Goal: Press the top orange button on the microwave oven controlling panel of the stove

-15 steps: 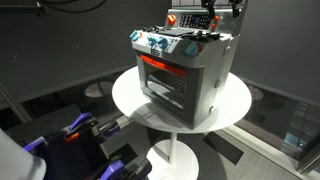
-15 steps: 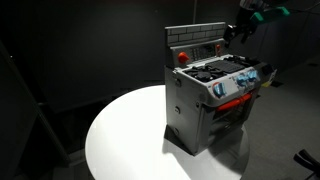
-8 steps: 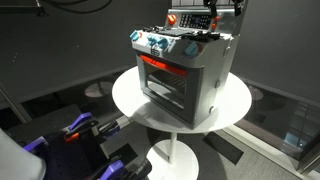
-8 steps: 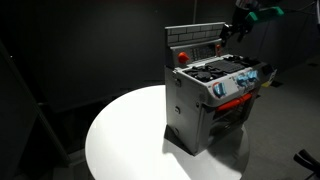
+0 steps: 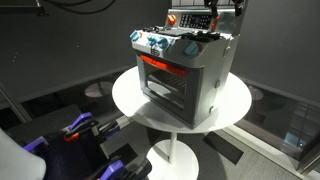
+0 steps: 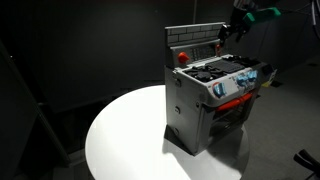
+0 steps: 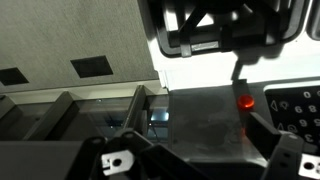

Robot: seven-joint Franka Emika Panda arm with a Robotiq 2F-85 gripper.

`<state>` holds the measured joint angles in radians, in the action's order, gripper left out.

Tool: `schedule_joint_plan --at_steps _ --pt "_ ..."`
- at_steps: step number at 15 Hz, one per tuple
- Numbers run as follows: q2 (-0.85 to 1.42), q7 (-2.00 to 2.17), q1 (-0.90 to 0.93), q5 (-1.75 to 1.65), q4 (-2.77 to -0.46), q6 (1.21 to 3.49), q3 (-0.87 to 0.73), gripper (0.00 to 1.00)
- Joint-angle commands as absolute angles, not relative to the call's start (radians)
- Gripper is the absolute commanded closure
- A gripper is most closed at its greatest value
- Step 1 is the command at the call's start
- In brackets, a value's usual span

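Note:
The silver-grey toy stove (image 5: 185, 70) stands on a round white table, also seen in the exterior view from its other side (image 6: 205, 100). Its upright grey controlling panel (image 6: 196, 40) carries an orange-red round button (image 6: 181, 56), also visible in an exterior view (image 5: 170, 18). My gripper (image 6: 228, 30) hovers at the panel's far end, above the stovetop (image 5: 212, 12). In the wrist view the glowing orange button (image 7: 246, 101) lies just ahead of the right finger (image 7: 265, 130), beside the dark strip of tiny buttons (image 7: 296, 106). The gripper (image 7: 205, 140) has its jaws apart and empty.
The round white table (image 6: 120, 135) on a pedestal holds only the stove. Blue-and-white knobs (image 5: 158, 44) line the stove's front above the orange-trimmed oven window (image 5: 165, 80). Dark floor and equipment (image 5: 80, 130) surround the table.
My gripper has crept slightly toward the back panel. Nothing else has moved.

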<state>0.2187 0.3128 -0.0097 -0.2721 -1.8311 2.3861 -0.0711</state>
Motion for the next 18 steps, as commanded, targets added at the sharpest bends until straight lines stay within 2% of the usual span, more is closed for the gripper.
schedule_joint_plan --at_steps 1,18 --pt "0.231 0.338 0.009 -0.292 -1.808 2.376 -0.084 0.00" --pt "0.266 0.335 0.014 -0.286 -1.782 2.372 -0.088 0.00"
